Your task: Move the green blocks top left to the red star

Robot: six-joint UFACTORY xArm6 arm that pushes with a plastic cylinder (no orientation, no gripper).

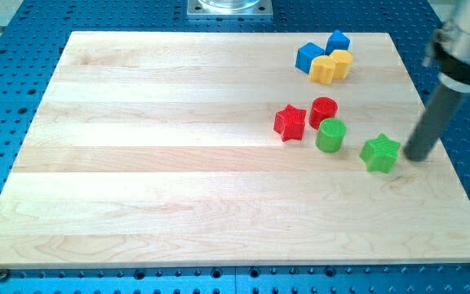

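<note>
The red star [290, 122] lies right of the board's middle. A red cylinder [323, 111] sits just to its upper right. A green cylinder [330, 135] stands right of the red star and below the red cylinder, close to both. A green star [379, 153] lies further right. My tip [418, 156] rests on the board just right of the green star, a small gap from it. The rod rises toward the view's upper right.
Two blue blocks [308, 56] [338, 41] and two yellow blocks [323, 69] [341, 62] cluster near the board's top right. The wooden board [178, 163] lies on a blue perforated table; its right edge is near my tip.
</note>
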